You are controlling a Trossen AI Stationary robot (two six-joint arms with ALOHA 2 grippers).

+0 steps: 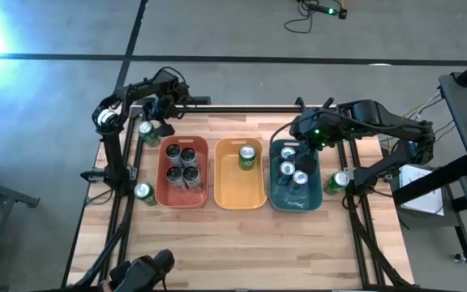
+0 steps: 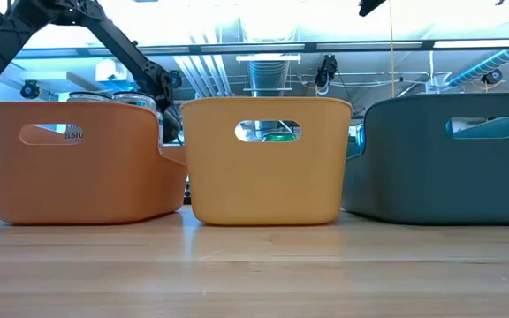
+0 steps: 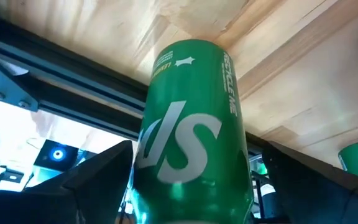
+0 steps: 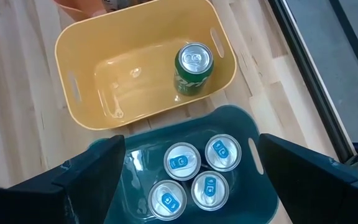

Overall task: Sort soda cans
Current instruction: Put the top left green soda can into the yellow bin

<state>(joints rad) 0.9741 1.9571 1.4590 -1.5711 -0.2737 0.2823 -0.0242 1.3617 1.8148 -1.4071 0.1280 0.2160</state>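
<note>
Closest to us, filling the left wrist view, a green soda can (image 3: 191, 130) stands between the left gripper (image 3: 191, 186)'s two dark fingers (image 3: 98, 180), which sit on either side of its body; we cannot tell whether they are pressing on it or only flank it. In the high view this can (image 1: 146, 129) is at the upper left of the wooden table (image 1: 242, 243), just left of the red bin (image 1: 165, 197), with the left gripper (image 1: 154, 118) over it.

The red bin holds four dark cans (image 1: 182, 165). The orange-yellow bin (image 1: 230, 195) in the middle holds one green can (image 1: 249, 157) near its upper right corner. The teal bin (image 1: 282, 200) on the right holds four silver-topped cans with blue tabs (image 1: 293, 166).

The right gripper (image 1: 305, 130) hovers above the upper edge of the teal bin; in the right wrist view its fingers (image 4: 86, 174) are spread wide apart with nothing between them, the teal bin (image 4: 135, 146) and its four cans (image 4: 197, 171) below.

Two more green cans stand loose on the table: one (image 1: 144, 192) at the left, just beside the red bin's lower left corner, and one (image 1: 338, 181) at the right, just beside the teal bin.
</note>
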